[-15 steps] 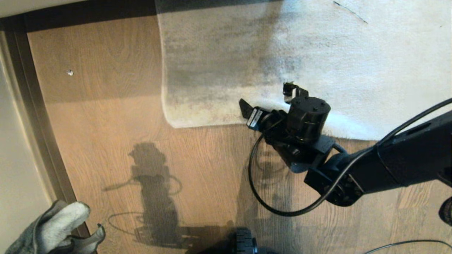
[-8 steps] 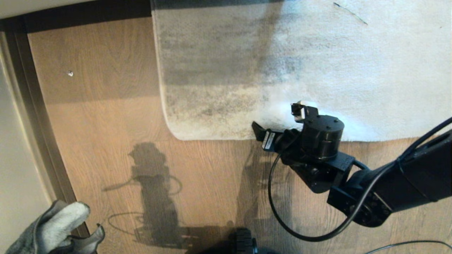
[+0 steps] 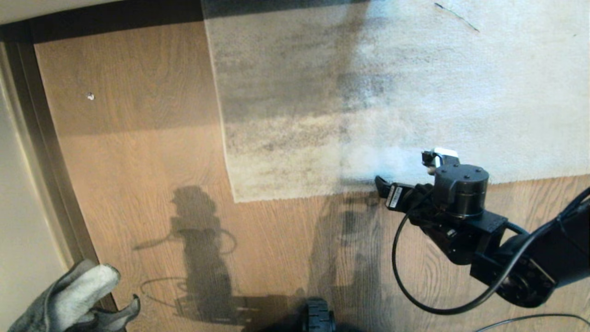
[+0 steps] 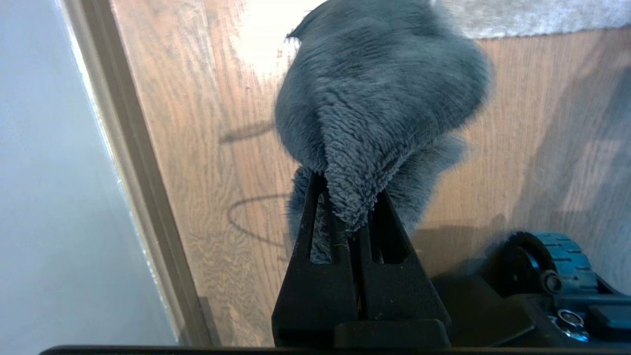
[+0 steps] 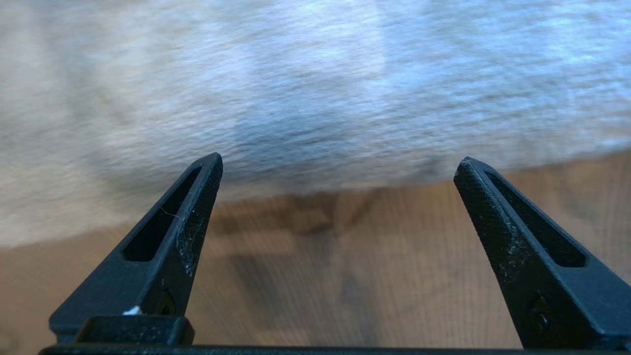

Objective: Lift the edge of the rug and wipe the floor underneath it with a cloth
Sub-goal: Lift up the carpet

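The pale grey rug lies flat, and its rug edge runs from a square corner off to the right. My right gripper hovers open at that edge, right of the corner, with nothing between its fingers. In the right wrist view the right gripper has its tips level with the rug edge, and brown wood floor shows below them. At the near left, my left gripper is shut on the fuzzy grey cloth, which bunches out past its fingers. The cloth hangs above the floor.
A wall and dark baseboard run along the left, and a dark strip crosses the far side. A small white speck lies on the planks. The base wheel and the arm's cable are close in front.
The right gripper, open throughout, has drawn back to the right and nearer to me. The rug's corner, curled before, now lies flat and square. The left gripper and cloth have not moved.
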